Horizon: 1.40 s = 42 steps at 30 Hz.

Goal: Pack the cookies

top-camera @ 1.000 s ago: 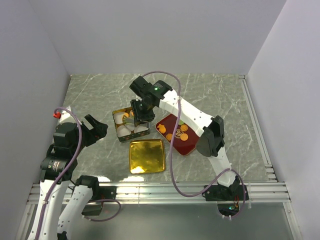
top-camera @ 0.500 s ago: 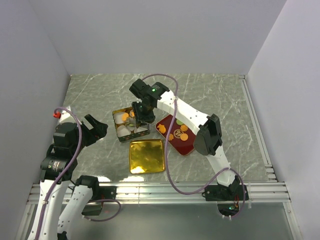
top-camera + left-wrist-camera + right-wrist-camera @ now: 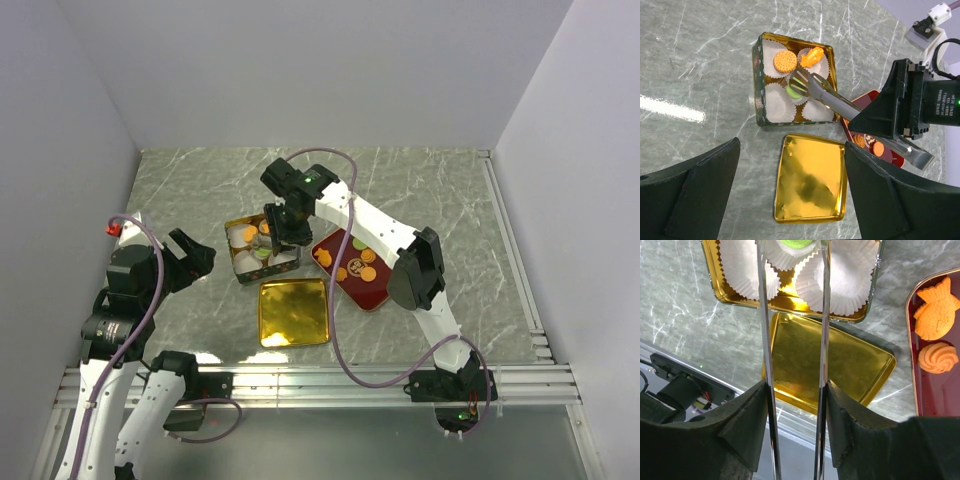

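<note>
My right gripper [image 3: 285,226] holds a pair of metal tongs [image 3: 840,102] and reaches over the open gold tin [image 3: 756,75]. The tong tips sit either side of a green cookie [image 3: 793,92] at a white paper cup in the tin's middle; it also shows in the right wrist view [image 3: 796,243]. I cannot tell whether it rests in the cup. A round orange cookie [image 3: 785,60] and an irregular orange one [image 3: 812,56] lie in cups at the back. Several more cookies [image 3: 357,267] lie on the red tray [image 3: 372,300]. My left gripper [image 3: 195,255] is open and empty, left of the tin.
The tin's gold lid [image 3: 294,312] lies flat on the marble just in front of the tin. A fish-shaped cookie [image 3: 936,311] and a swirl cookie [image 3: 937,358] sit along the red tray's left edge. Grey walls enclose the table on three sides.
The right arm has shifted slightly over the tin with the tongs, and a green cookie now shows low in the tin. The left arm has not moved.
</note>
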{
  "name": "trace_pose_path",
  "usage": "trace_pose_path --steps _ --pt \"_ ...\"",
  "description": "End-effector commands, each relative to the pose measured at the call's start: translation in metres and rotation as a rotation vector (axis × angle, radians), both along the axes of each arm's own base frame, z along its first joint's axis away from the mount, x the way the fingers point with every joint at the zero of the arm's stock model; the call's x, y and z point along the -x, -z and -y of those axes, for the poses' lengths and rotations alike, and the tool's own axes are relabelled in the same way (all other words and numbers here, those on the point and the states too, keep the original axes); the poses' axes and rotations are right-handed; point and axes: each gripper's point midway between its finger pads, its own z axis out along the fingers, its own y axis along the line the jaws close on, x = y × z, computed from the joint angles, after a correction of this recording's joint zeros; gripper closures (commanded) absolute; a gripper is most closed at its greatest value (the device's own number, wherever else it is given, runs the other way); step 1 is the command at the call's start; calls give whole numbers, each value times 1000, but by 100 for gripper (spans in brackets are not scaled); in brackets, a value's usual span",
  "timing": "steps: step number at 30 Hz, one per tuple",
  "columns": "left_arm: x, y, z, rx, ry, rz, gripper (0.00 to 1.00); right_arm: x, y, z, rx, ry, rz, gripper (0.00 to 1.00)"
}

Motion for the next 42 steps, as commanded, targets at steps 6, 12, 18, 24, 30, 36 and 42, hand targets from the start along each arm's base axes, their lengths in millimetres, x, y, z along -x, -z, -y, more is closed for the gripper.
trace_pose_path --steps 6,12,18,24,30,36,42 --pt "-5 -7 -1 4 -6 36 9 -6 -23 3 -41 19 54 44" --pt "-4 -8 -1 5 -5 39 9 -5 -64 0 -115 26 107 44" --pt "-4 -9 -1 5 -5 42 9 4 -94 15 -143 41 139 44" --pt "-4 -9 -1 6 -7 44 9 11 -107 61 -67 80 220 44" --pt "-4 -9 0 6 -4 42 9 24 -72 139 131 147 211 44" --pt "-4 -8 0 6 -1 39 9 37 -40 195 218 217 168 44" --pt "-4 -7 2 4 9 32 9 33 -20 213 242 256 150 44"
